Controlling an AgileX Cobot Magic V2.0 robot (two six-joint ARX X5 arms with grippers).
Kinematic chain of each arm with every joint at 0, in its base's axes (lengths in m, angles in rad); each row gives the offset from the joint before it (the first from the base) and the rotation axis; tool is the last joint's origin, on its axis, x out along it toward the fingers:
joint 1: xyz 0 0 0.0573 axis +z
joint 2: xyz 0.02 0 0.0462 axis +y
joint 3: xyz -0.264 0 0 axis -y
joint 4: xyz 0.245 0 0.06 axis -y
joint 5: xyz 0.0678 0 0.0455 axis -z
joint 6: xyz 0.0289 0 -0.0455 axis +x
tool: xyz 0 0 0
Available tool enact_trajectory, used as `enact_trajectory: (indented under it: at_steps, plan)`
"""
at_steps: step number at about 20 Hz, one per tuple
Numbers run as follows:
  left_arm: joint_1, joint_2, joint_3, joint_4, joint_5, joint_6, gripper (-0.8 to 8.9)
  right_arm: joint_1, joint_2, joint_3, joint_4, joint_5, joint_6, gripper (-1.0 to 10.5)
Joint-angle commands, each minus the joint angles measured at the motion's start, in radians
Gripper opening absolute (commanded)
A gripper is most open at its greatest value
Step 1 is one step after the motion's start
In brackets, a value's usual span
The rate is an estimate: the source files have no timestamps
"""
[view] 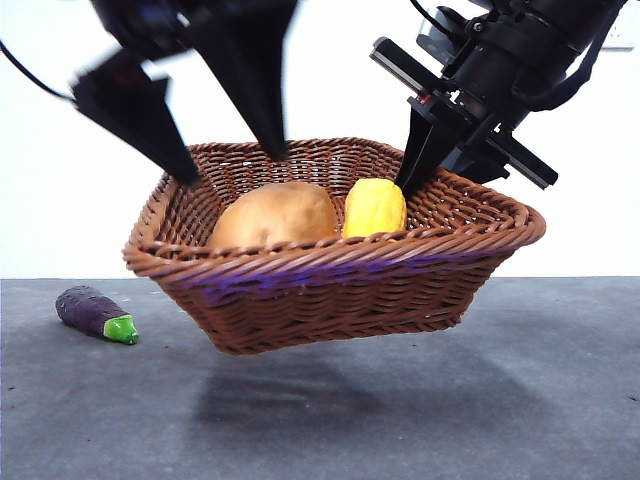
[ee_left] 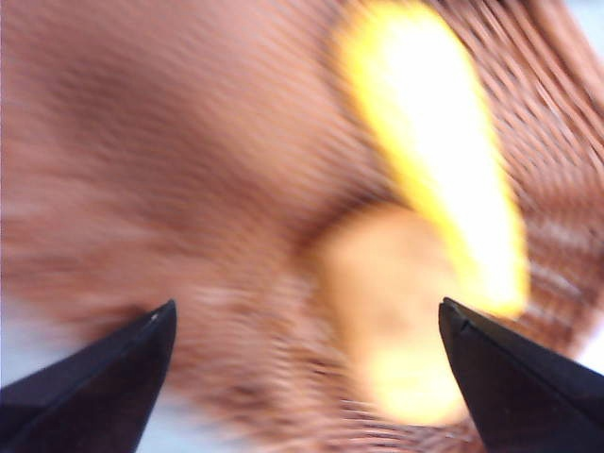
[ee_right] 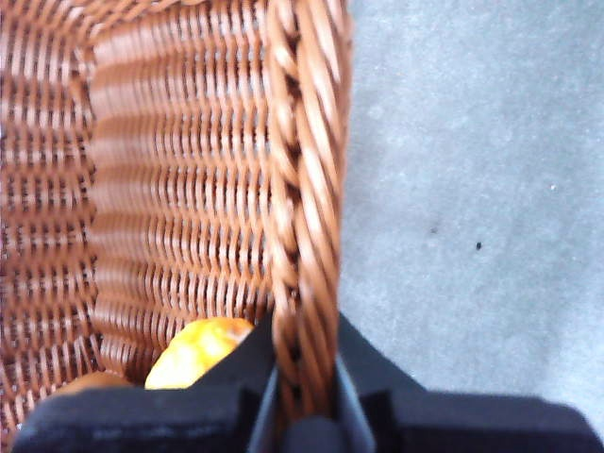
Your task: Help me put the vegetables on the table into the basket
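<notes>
Leftmost, the eggplant lies alone on the table, its long axis roughly sideways across the front view with the green cap toward the basket, well apart from both grippers. Next, the left gripper hangs blurred over the basket's left half, jaws spread wide and holding nothing; its wrist view shows a smeared potato and corn cob between and beyond its open tips. Centrally, the basket hangs clear of the table, tilted with its right side higher, a shadow beneath it. Inside, the potato rests left of centre, its long axis sideways; the corn cob stands just beside it on the right, roughly upright. Rightmost, the right gripper is clamped on the basket's braided right rim, one jaw inside the wall and one outside, the corn cob just beside the inner jaw.
</notes>
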Motion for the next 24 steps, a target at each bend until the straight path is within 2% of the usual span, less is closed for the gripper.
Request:
enact_trajectory:
  at_steps: [1,3,8,11,18,24]
  plan:
    - [0.077,-0.076,0.033,-0.022,-0.072,-0.017,4.72,-0.008,0.001,-0.002,0.021,-0.011,-0.007,-0.1]
    - [0.183,-0.124,0.079,-0.042,-0.112,-0.025,4.71,-0.018,0.0,-0.002,0.021,-0.019,-0.013,-0.1]
    - [0.467,-0.069,0.121,-0.06,-0.098,-0.04,4.71,-0.037,-0.009,0.002,0.022,-0.036,-0.046,-0.1]
    - [0.577,0.051,0.121,-0.032,-0.005,-0.096,4.71,-0.058,-0.021,0.006,0.021,-0.069,-0.063,-0.1]
    - [0.599,0.409,0.203,0.014,0.002,-0.17,4.72,-0.077,-0.033,0.006,-0.032,-0.084,-0.126,-0.1]
    - [0.623,0.552,0.29,0.013,0.002,-0.233,4.71,-0.077,-0.033,0.006,-0.034,-0.083,-0.149,-0.1]
